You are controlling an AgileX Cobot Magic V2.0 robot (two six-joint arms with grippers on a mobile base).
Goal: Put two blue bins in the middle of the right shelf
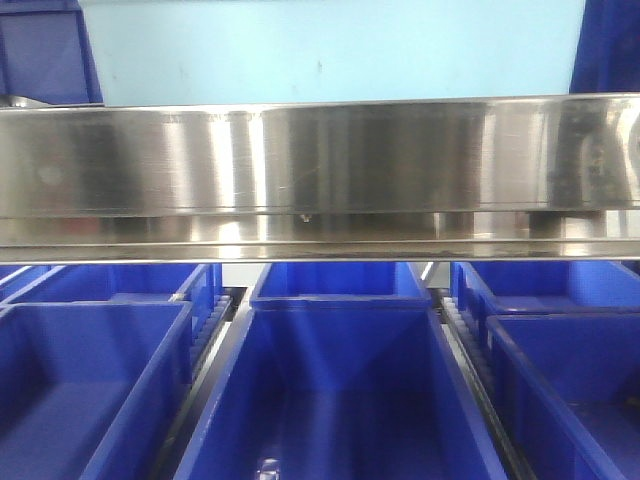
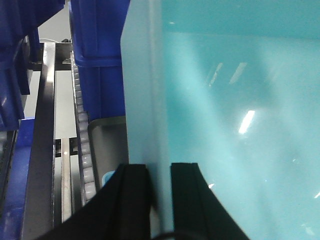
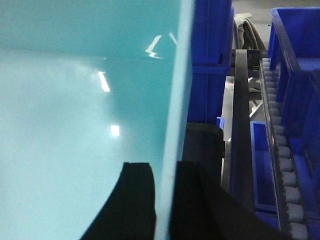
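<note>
1. Nearest in the left wrist view, the left gripper [image 2: 159, 172] stands at the bottom centre of the frame. Its two black fingers [image 2: 132, 200] are on either side of one thin wall of the pale turquoise plastic bin [image 2: 240, 125] and seem pressed on it, so I judge it clamped on this wall.
2. In the right wrist view, the right gripper [image 3: 165, 172] is also at the bottom centre and is clamped in the same way on the opposite wall of the bin [image 3: 75, 100].
3. The key relation: the bin lies between the two grippers. Its inside fills the right of the left view and the left of the right view, and each gripped wall runs from the fingers toward the top of the frame. Neither arm is nearer, because both hold it. In my judgement the arms must travel together and level.
4. The bin looks smooth, glossy and empty, with bright reflections.
5. Beyond the walls there are a grey roller track [image 2: 82, 150] and dark blue plastic bins [image 3: 212, 50].
6. In the front view the bin [image 1: 330, 50] is at upper centre, above the stainless steel shelf beam [image 1: 320, 170]. More dark blue bins lie below the beam.
</note>
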